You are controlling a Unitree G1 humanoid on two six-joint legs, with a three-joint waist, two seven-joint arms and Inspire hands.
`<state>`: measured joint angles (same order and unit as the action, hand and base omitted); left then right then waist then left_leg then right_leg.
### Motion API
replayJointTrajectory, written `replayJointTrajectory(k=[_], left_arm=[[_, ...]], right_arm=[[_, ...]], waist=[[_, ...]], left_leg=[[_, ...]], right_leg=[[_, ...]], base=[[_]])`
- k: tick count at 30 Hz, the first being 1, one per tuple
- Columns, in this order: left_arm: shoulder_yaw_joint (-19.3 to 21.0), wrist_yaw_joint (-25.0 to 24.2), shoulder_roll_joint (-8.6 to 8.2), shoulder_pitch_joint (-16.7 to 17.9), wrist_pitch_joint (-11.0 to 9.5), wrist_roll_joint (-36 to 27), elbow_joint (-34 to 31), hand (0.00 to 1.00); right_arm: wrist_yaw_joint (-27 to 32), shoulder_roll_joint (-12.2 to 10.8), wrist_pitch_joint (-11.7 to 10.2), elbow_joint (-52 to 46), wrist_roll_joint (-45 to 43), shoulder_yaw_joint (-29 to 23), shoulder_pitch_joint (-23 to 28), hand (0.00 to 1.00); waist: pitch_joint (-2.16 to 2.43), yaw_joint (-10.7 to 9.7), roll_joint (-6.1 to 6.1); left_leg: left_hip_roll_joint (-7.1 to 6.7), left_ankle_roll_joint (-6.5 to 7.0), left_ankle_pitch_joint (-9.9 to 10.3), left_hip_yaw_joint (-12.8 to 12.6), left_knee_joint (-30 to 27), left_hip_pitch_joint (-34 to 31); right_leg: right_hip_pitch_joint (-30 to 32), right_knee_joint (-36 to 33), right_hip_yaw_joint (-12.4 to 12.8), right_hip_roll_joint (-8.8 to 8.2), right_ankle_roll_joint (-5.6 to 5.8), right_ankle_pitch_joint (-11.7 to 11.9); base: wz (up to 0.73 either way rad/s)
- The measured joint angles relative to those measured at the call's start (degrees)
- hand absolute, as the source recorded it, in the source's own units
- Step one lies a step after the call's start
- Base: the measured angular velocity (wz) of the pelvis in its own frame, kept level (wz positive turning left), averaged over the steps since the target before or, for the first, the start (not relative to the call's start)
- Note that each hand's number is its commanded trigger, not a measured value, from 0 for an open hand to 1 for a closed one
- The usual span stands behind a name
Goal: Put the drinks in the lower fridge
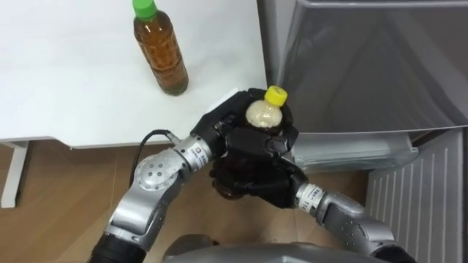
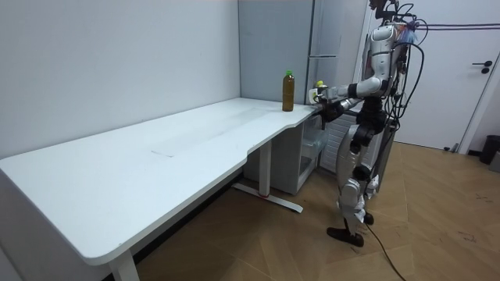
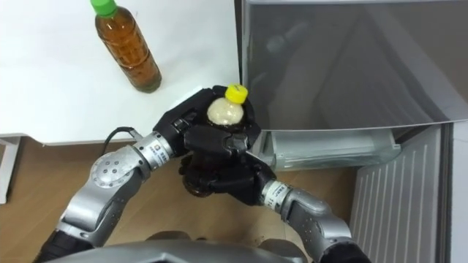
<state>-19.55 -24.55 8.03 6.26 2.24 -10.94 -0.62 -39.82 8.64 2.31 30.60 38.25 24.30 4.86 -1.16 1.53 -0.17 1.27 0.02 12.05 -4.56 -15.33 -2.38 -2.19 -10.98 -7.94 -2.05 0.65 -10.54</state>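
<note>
Hands: both wrapped round the yellow-capped bottle at frame centre, just right of the counter edge and in front of the fridge.

Left hand: enters from lower left, fingers curled round the upper body of the bottle from its left side.

Right hand: enters from lower right, fingers curled round the lower body from beneath and to the right.

Bottle held off the counter. Cap and pale neck stand clear above the fingers; the rest of the body is mostly hidden between the two hands.

Green-capped tea bottle: upright on the white counter, upper left of frame, well apart from both hands.

Fridge: grey, upper right. Below its grey front a clear drawer shows, right of centre.

Room view: robot stands upright at the far end of the counter, facing the fridge, upper right of frame, both arms stretched forward with the bottle between them.
</note>
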Motion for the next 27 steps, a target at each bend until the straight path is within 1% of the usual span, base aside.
replayJointTrajectory(k=[3, 4, 5, 6, 7, 21, 27], left_arm=[[-0.02, 0.40, -0.22, 0.00, 0.01, -0.69, 0.12, 0.99], [-0.02, 0.44, -0.24, 0.00, 0.01, -0.75, 0.12, 0.76], [-0.02, 0.47, -0.34, 0.00, 0.02, -0.84, 0.12, 0.35], [-0.02, 0.51, -0.37, 0.00, 0.01, -0.84, 0.12, 0.10], [-0.02, 0.60, -0.37, 0.00, 0.02, -0.84, 0.13, 0.00], [0.85, 1.91, -0.25, -0.56, -0.04, -1.17, 0.13, 0.00], [1.33, 1.76, -0.26, -0.60, -0.10, -1.31, -0.02, 0.00]], right_arm=[[0.04, -0.01, 0.00, 0.00, 0.04, 0.00, 0.00, 1.00], [0.06, -0.02, 0.00, 0.00, 0.04, 0.00, 0.00, 1.00], [0.07, -0.02, 0.00, 0.00, 0.09, 0.00, 0.01, 1.00], [0.07, -0.02, 0.00, 0.00, 0.17, 0.01, 0.01, 1.00], [0.12, -0.02, 0.00, 0.00, 0.18, 0.03, 0.01, 1.00], [0.05, -0.01, 0.06, -0.07, 0.20, 0.51, 0.21, 1.00], [-1.95, -0.05, 0.21, -0.21, 2.14, 1.50, 0.21, 1.00]], waist=[[-0.01, 0.04, -0.06], [-0.01, 0.05, -0.08], [0.00, 0.07, -0.13], [0.00, 0.07, -0.15], [-0.01, 0.07, -0.17], [0.02, 0.06, -0.17], [0.11, 0.11, -0.03]], left_leg=[[0.00, 0.00, 0.00, -0.01, -0.04, 0.00], [0.00, 0.00, 0.00, 0.00, -0.04, 0.00], [0.01, 0.00, 0.00, -0.01, -0.05, 0.00], [0.01, 0.00, 0.00, -0.01, -0.05, -0.02], [0.04, 0.00, 0.00, 0.00, -0.06, -0.02], [0.07, 0.01, 0.00, -0.03, -0.20, 0.01], [0.07, 0.01, 0.00, -0.02, -0.48, -0.17]], right_leg=[[0.03, -0.10, 0.01, 0.00, 0.00, 0.00], [0.04, -0.13, 0.01, -0.01, 0.00, 0.00], [0.06, -0.18, 0.01, -0.01, 0.00, 0.00], [0.08, -0.23, 0.00, -0.01, 0.00, 0.00], [0.15, -0.40, -0.02, -0.01, 0.00, 0.00], [0.19, -0.71, -0.18, -0.01, 0.00, 0.00], [0.21, -0.82, -0.27, -0.05, 0.00, 0.00]], base=[[0.00], [0.00], [0.00], [0.00], [0.00], [0.00], [0.00]])
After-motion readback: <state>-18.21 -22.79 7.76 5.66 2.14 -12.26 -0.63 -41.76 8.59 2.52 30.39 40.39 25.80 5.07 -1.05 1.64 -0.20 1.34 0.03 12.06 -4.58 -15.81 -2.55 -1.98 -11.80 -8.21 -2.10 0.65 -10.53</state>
